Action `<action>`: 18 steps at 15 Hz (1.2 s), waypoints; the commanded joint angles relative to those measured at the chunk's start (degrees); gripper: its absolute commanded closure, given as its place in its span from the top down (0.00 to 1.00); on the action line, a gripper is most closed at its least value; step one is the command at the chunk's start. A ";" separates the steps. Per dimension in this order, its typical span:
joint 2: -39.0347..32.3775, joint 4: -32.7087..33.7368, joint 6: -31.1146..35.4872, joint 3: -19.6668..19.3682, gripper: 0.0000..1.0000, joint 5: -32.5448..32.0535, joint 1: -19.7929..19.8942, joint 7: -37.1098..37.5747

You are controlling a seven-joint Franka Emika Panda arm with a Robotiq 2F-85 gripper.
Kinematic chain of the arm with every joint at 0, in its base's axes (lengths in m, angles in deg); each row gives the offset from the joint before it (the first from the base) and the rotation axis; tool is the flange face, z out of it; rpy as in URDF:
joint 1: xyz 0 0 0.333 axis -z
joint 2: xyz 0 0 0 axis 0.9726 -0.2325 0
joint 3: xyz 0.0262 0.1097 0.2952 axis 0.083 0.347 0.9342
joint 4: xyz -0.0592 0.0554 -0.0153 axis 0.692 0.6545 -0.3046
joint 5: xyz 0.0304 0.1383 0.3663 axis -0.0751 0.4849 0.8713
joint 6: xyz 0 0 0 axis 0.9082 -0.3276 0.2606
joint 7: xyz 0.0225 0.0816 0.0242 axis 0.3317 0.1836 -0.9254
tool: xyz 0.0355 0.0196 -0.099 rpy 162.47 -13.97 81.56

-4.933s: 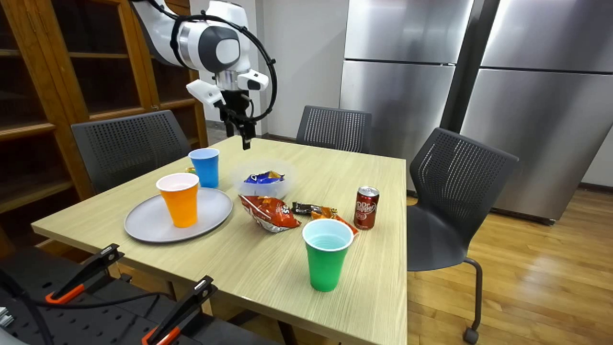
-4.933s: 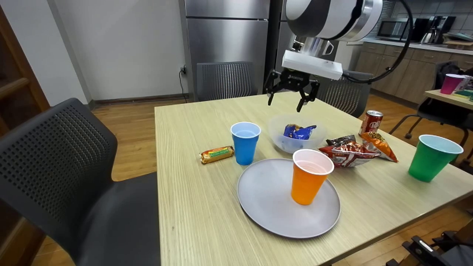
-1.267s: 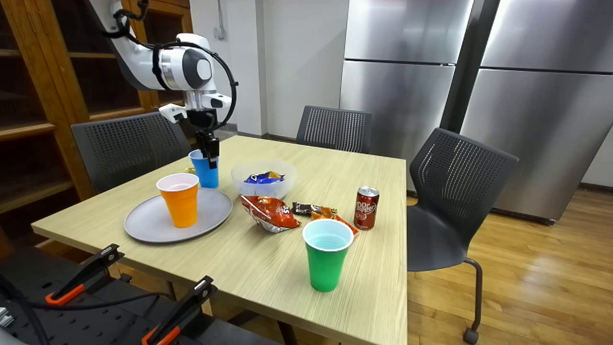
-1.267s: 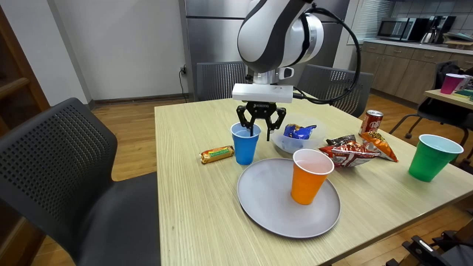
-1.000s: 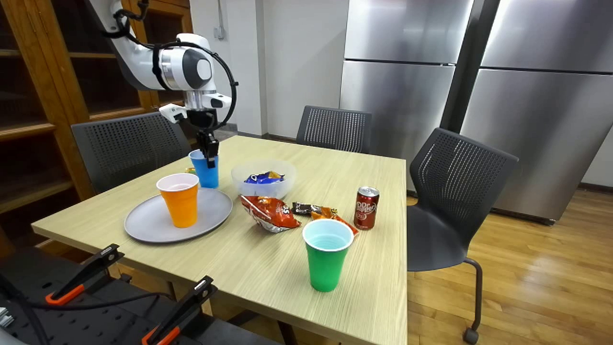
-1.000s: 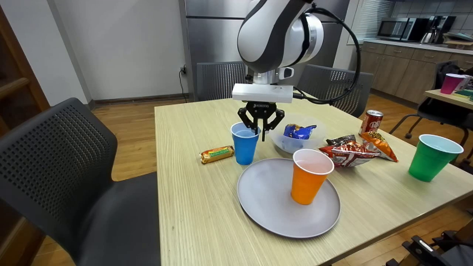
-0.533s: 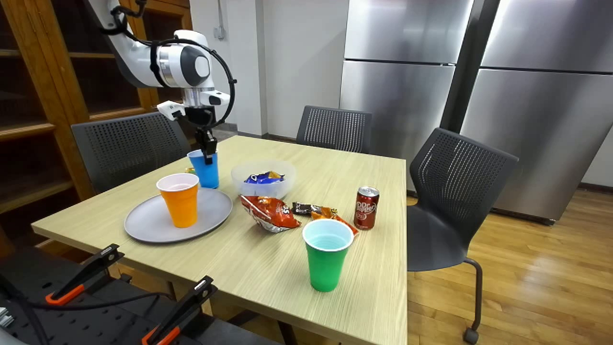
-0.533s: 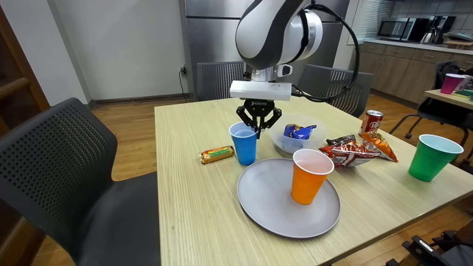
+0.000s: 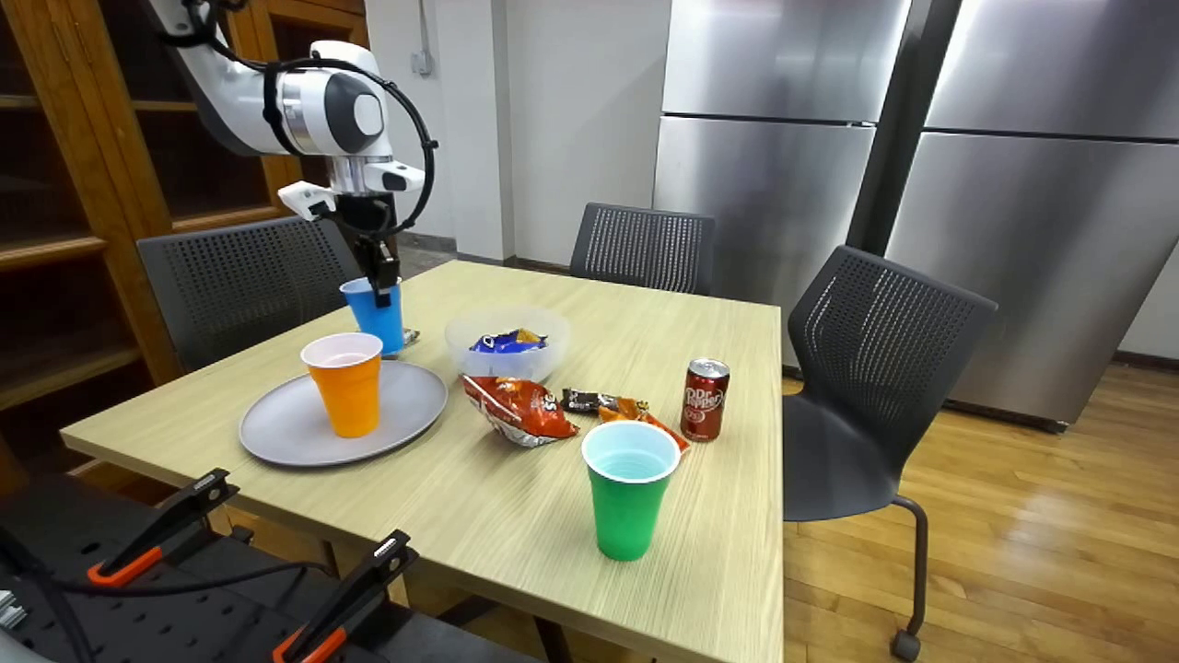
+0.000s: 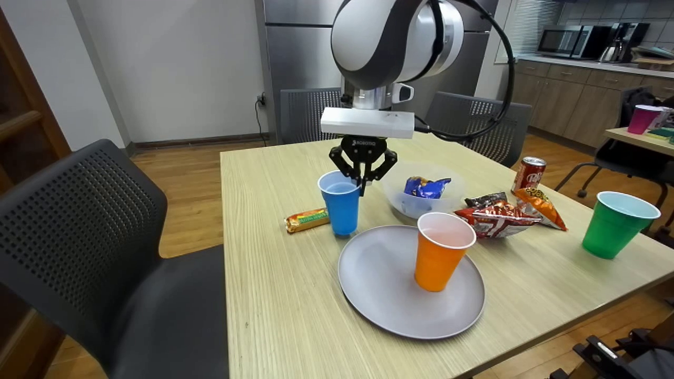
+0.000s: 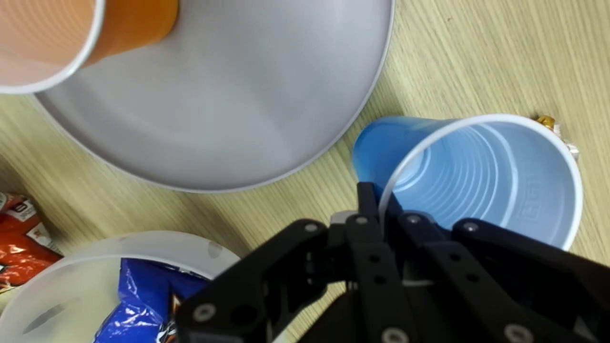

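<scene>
blue cup (image 10: 342, 210) newly in gripper (image 10: 362, 187)

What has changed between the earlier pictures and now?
The gripper came down and closed on the rim of the blue plastic cup, which has tilted and shifted toward the gold-wrapped snack. The orange cup, gray plate and Dr Pepper can stayed put.

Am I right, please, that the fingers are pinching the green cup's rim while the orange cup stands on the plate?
Not quite: the wrist view shows the fingers pinching the blue cup by its rim, not the green cup. The orange cup does stand on the plate.
</scene>
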 commanded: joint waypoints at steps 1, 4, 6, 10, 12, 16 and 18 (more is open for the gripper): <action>4.41 -5.14 1.73 1.35 0.01 -0.54 0.41 -0.74; 6.12 -7.79 2.44 2.16 0.01 -0.35 0.61 -1.28; 7.26 -9.61 3.21 2.43 0.01 -0.64 0.44 -1.41; 9.43 -13.01 3.54 3.40 0.01 -0.47 0.66 -2.73; 10.42 -14.53 3.53 3.80 0.01 -0.49 0.62 -3.00; 12.02 -17.20 3.65 4.36 0.01 -1.03 0.28 -2.86; 12.76 -18.33 3.61 4.80 0.01 -0.92 0.38 -2.93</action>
